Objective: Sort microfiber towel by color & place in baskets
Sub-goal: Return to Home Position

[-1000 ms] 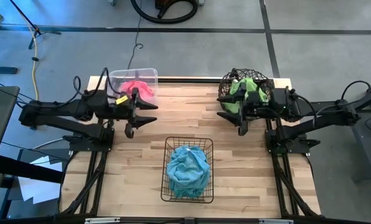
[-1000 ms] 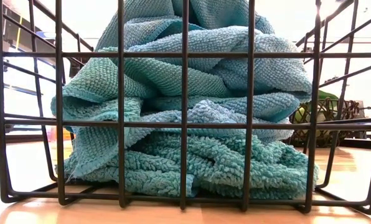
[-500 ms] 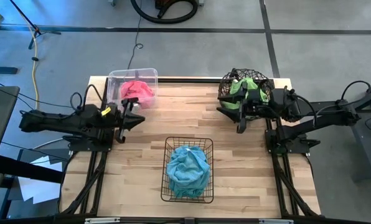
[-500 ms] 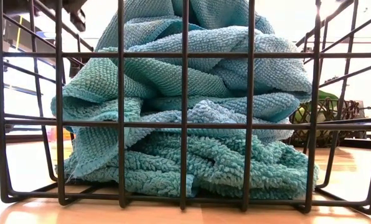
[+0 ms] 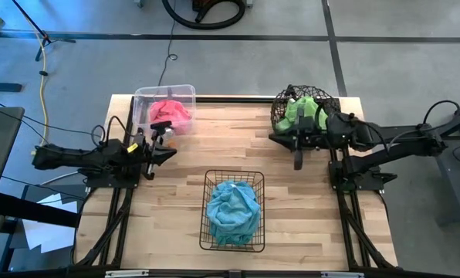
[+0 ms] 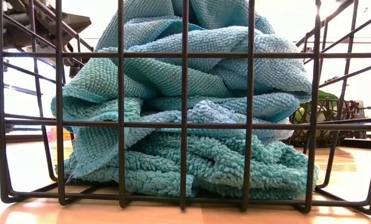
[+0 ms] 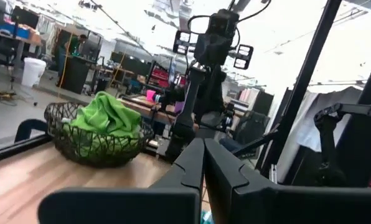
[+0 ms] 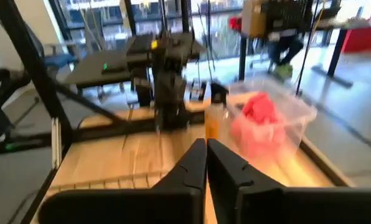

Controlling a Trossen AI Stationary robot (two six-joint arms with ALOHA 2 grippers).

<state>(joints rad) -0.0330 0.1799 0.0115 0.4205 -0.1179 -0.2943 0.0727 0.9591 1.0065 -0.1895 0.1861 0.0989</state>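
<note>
Wrap-up: homing left gripper (image 7: 203,144) and right gripper (image 8: 206,144) at the surface's (image 5: 184,166) sides, jaws apparently clenched empty. Lying sorted: pink towels (image 5: 170,113) in tub (image 5: 141,96), green towels (image 5: 303,108) in round basket (image 5: 279,116), blue towels (image 5: 232,205) in black basket (image 5: 207,232). Needing only arm retraction.

High view straight down on whole surface (image 5: 176,166), low view level, close against black wire basket (image 6: 184,124), left wrist facing round basket (image 7: 98,149), right wrist facing clear tub (image 8: 299,118), all 3 also overhead

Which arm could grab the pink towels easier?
Left. The left gripper is near the clear plastic tub of pink fuzzy towels; the right gripper is far across, by the round dark wire basket.
</note>
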